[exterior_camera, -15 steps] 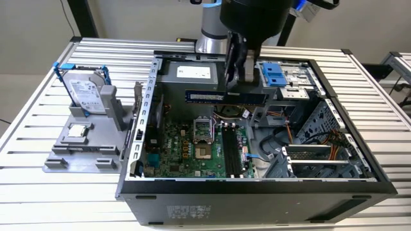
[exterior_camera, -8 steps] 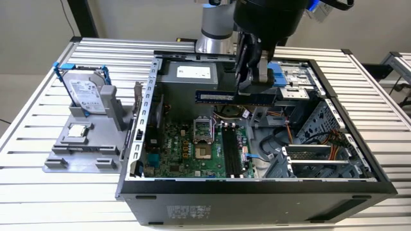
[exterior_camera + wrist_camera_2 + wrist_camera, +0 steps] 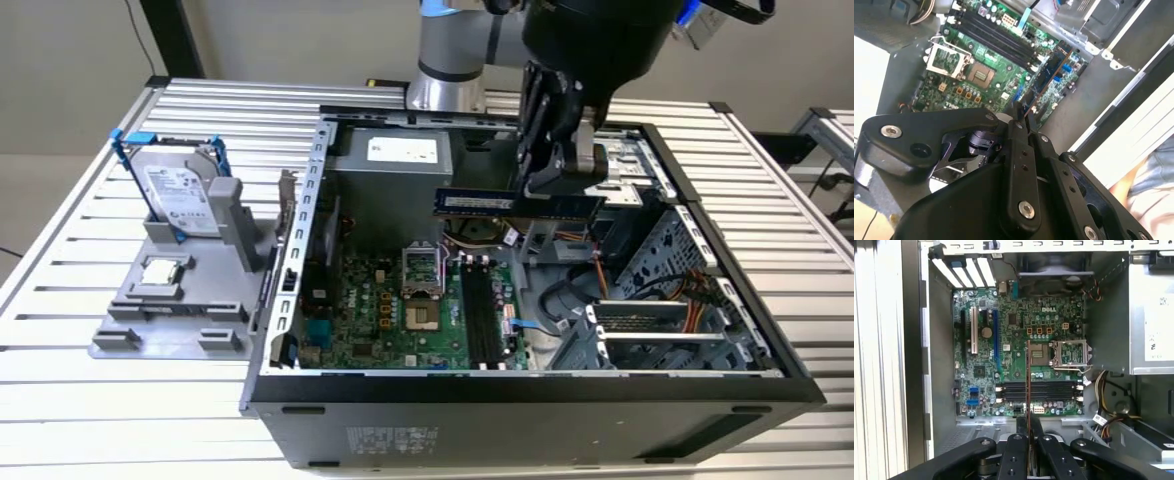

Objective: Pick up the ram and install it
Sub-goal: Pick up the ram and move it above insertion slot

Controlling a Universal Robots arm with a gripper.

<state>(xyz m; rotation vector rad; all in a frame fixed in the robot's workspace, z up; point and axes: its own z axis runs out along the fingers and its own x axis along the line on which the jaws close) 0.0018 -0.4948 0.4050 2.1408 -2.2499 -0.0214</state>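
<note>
Your end effector is clamped on the long, thin dark-blue ram stick, held over the open black computer case — its axis runs 9-to-3 in the exterior view, crossing the black motherboard slots lying 12-to-6 below.

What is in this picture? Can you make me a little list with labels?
Gripper: shut on the ram, above the open case
Ram: held level, not in a slot
Slots: on the motherboard, empty, crosswise to the ram
Hard drive: upright in the grey stand, exterior view's left
CPU chip: flat on the same stand
Table: slatted metal
</note>
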